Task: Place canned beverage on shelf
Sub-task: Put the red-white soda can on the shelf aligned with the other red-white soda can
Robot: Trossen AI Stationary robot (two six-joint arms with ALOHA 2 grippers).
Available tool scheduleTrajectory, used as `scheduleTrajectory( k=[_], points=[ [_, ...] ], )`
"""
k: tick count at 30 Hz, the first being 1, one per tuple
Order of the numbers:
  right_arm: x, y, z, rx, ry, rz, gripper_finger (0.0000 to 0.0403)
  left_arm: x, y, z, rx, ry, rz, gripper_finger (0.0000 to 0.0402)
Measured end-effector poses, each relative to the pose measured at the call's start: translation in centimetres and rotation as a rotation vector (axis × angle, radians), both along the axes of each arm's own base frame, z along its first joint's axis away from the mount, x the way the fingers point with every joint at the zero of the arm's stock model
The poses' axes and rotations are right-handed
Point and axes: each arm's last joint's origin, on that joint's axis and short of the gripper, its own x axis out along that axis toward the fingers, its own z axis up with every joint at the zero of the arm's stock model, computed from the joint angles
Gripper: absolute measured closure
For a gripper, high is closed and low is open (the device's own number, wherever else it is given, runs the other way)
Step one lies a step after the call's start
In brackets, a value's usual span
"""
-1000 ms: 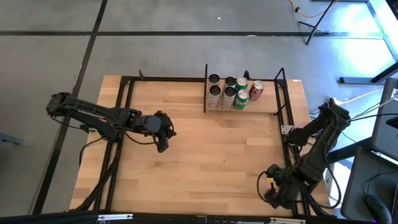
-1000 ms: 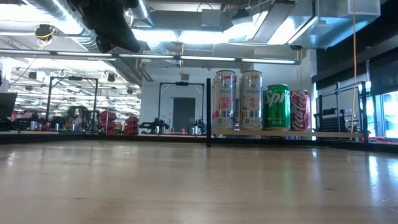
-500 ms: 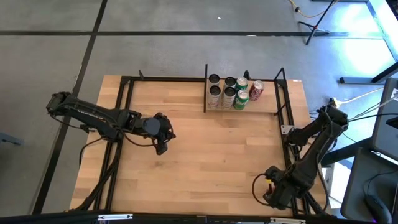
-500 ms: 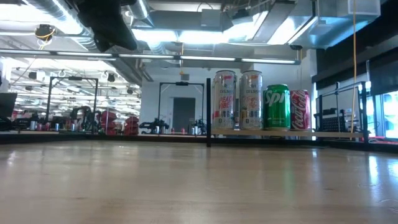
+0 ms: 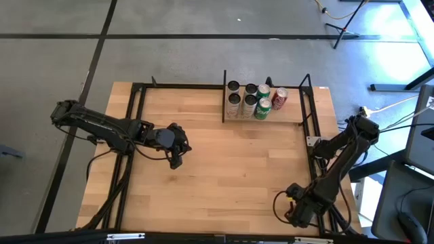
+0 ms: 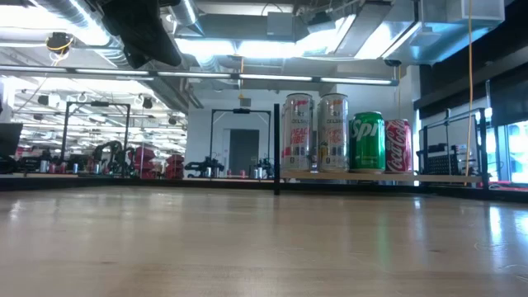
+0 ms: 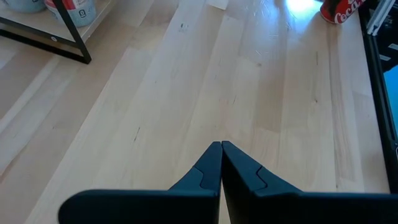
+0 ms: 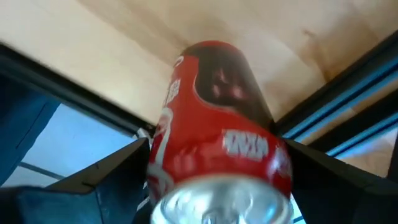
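Note:
A red can (image 8: 217, 143) sits between the fingers of my right gripper (image 5: 296, 211) at the table's near right corner, its silver top toward the wrist camera. The red can also shows in the left wrist view (image 7: 339, 9). The shelf (image 5: 285, 116), a light board in black rods, stands at the far right and bears several cans (image 5: 254, 102), which also show in the low view (image 6: 346, 144). My left gripper (image 7: 221, 149) is shut and empty, above the table left of the middle (image 5: 178, 154). My right gripper has one finger (image 8: 118, 180) on either side of the red can's wall (image 8: 163, 155), near its top end. The fingers come from above and lie along the can. I cannot tell whether the can's bottom is on the table.
Black frame rods (image 5: 313, 146) run along the table's right edge beside my right gripper, and others (image 5: 132, 122) run along the left side. Bare wooden tabletop (image 5: 237, 163) lies between the two arms and in front of the shelf.
My right gripper has shifted a little toward the table's near edge and left, at the near right corner.

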Motion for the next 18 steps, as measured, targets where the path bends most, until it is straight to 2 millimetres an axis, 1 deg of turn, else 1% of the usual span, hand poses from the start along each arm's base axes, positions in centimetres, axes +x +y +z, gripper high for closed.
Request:
scheduleTrajectory(
  k=[4, 6, 9, 11, 13, 15, 18],
  points=[
    [-0.2, -0.2, -0.6, -0.010, 0.016, 0.002, 0.0066, 0.0, 0.0, 0.0, 0.000, 0.000, 0.000, 0.0398],
    [-0.2, -0.3, -0.7, -0.007, 0.016, 0.022, 0.0082, 0.0, 0.0, 0.0, 0.000, 0.000, 0.000, 0.0398],
    [-0.2, -0.3, -0.6, 0.011, 0.026, 0.049, 0.0124, 0.0, 0.0, 0.0, 0.000, 0.000, 0.000, 0.0398],
    [-0.2, -0.2, -0.3, 0.015, 0.018, 0.068, 0.0130, 0.0, 0.0, 0.0, 0.000, 0.000, 0.000, 0.0398],
    [0.1, -0.1, 0.4, 0.027, -0.003, 0.092, 0.0130, 0.0, 0.0, 0.0, 0.000, 0.000, 0.000, 0.0398],
    [0.7, -0.3, 1.6, 0.031, -0.024, 0.121, 0.0130, 0.0, 0.0, 0.0, 0.000, 0.000, 0.000, 0.0398],
    [1.9, -1.2, 3.6, -0.008, -0.083, 0.177, 0.0130, 0.0, 0.0, 0.0, 0.000, 0.000, 0.000, 0.0398]
  ],
)
